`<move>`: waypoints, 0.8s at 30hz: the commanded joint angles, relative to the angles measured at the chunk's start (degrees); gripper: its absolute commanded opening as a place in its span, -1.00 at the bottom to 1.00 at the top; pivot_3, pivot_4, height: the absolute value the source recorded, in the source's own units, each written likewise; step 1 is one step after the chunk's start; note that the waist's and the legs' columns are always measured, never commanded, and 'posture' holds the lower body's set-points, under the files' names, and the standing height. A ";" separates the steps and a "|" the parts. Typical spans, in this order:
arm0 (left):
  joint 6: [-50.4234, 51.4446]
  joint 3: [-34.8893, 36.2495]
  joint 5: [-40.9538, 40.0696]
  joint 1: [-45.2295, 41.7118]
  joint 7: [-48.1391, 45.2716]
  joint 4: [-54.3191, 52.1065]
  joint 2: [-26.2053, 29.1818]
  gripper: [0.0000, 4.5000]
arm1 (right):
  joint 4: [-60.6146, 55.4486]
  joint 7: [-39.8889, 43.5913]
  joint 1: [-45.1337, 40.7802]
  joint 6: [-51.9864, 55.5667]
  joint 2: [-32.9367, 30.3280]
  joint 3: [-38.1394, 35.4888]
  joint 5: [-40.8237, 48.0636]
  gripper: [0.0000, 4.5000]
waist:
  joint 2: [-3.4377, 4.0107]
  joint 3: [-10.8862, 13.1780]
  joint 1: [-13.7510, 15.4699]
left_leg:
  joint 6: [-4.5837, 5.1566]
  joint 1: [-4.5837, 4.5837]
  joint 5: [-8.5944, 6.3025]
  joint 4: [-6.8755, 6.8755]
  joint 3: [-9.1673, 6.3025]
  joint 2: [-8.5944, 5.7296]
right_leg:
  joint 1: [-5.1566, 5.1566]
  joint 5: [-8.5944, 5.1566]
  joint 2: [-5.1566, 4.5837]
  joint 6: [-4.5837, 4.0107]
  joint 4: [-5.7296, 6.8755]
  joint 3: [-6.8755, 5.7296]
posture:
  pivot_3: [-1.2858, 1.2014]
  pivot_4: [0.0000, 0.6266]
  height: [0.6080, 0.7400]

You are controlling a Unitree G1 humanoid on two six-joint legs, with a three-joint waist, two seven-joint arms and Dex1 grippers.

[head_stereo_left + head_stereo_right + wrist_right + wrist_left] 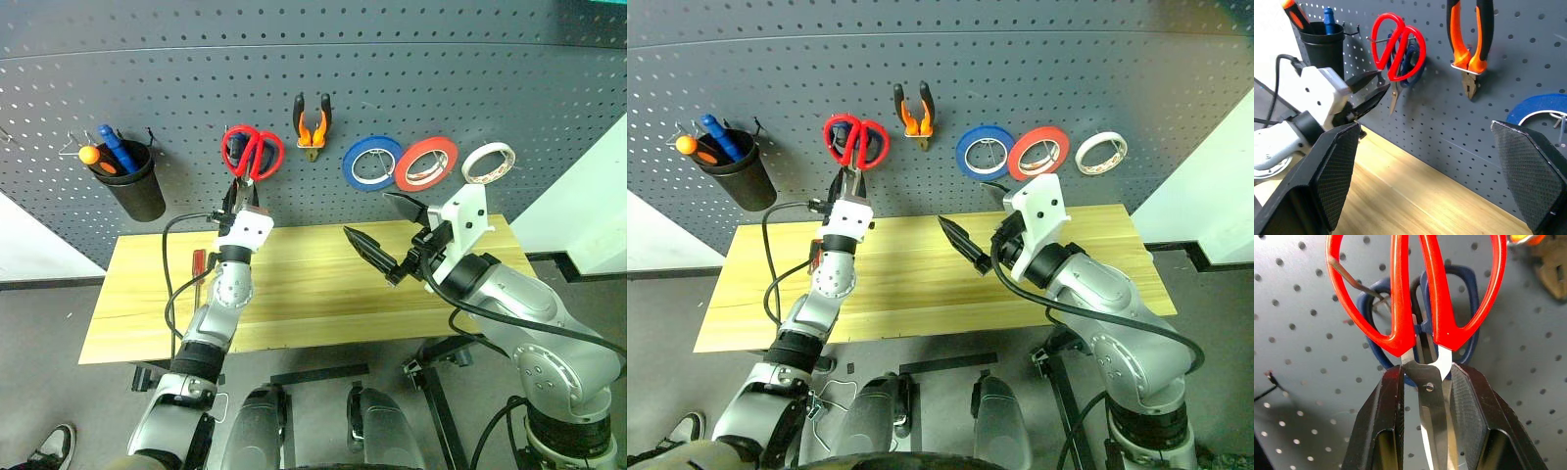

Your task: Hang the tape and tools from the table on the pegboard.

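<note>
**Red scissors at the pegboard hook, left hand on the blades**

The red-handled scissors (252,154) hang handles-up against the pegboard (313,88), one finger loop over a metal wire hook (1354,280). The left hand (1425,421) is closed narrowly on their steel blades just below the pivot, a black finger (1382,426) pressed against each side. Right behind them on the same hook hang blue-handled scissors (1469,328).

Just beside them on the board are the orange-and-black-handled pliers (312,122), hanging nose-down. Further along hang a blue roll of tape (371,162), a red roll (426,163) and the whitish-cream roll of tape (489,162), each on its own hook. On the other side of the scissors a black cup (129,182) is fixed to the board, holding an orange-tipped tool and a blue one.

The small red-handled screwdriver (198,262) lies on the pale wooden worktop (313,284), near its left end, partly hidden by the left arm.

The right hand (382,235) hovers above the worktop, well apart from the board, its black fingers spread wide and holding nothing.
</note>
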 commanded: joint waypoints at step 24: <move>14.55 4.24 -9.67 5.69 -5.65 -7.57 -0.49 0.95 | -2.40 0.58 -0.20 -0.74 -1.02 -0.26 1.59 1.00 | 0.00 0.01 -0.36 | 0.00 0.01 0.00 -0.05 -0.02 0.03 | -0.01 -0.01 0.00 -0.01 -0.04 0.02 | 0.01 -0.38 0.64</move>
